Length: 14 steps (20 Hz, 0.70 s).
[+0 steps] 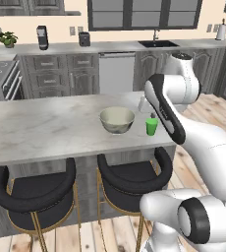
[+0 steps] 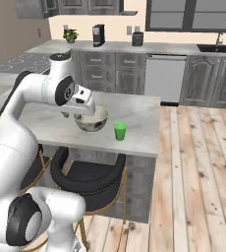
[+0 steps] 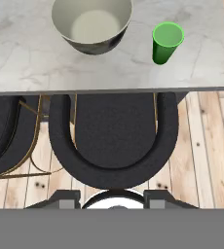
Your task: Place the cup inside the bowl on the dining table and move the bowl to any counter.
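Note:
The bright green cup point(image 1: 152, 126) point(image 2: 120, 131) point(image 3: 167, 43) stands upright near the front edge of the dining table point(image 1: 46, 128) point(image 2: 139, 118) point(image 3: 26, 58). The wide bowl point(image 1: 117, 120) point(image 2: 91, 119) point(image 3: 92, 24), cream inside and shiny grey outside, sits a short way to the cup's left, apart from it and with nothing in it. My gripper point(image 2: 68, 114) point(image 3: 113, 198) hangs in the air above the table's front edge, over the stool, well clear of both. Its fingers stand apart with nothing between them.
Two black round-backed stools point(image 1: 36, 189) point(image 1: 134, 174) point(image 3: 114, 141) are tucked under the table's front edge. The counter point(image 1: 61, 47) point(image 2: 159, 47) along the windowed wall carries a plant point(image 1: 8, 38), a coffee machine point(image 1: 42, 37), a toaster point(image 1: 84, 39) and a sink point(image 1: 157, 44).

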Available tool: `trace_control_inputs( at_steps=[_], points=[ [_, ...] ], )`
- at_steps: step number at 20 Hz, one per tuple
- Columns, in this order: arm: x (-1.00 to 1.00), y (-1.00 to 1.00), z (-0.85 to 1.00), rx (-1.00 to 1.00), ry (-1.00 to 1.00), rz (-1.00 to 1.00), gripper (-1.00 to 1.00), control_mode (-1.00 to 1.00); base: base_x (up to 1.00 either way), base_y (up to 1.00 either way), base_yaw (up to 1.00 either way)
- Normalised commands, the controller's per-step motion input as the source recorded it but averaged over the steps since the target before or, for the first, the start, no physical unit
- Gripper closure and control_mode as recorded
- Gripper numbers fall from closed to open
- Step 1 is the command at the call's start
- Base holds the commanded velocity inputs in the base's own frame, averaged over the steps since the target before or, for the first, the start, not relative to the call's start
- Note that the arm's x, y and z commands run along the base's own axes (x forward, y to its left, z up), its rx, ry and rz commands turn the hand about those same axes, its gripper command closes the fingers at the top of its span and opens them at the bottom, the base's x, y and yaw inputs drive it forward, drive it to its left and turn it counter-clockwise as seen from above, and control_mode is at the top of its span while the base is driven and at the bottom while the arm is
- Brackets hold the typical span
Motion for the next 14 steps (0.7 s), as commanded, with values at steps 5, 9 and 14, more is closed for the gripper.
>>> trace_control_inputs(
  at_steps=[5,9,14],
  points=[
    [0.11,0.0,-0.05,0.0,0.0,0.0,-1.0,-1.0,0.0,0.0,0.0],
    [0.28,-0.2,-0.24,0.0,0.0,0.0,-1.0,-1.0,0.0,0.0,0.0],
    [0.28,-0.28,-0.18,0.0,0.0,0.0,-1.0,-1.0,0.0,0.0,0.0]
  ],
)
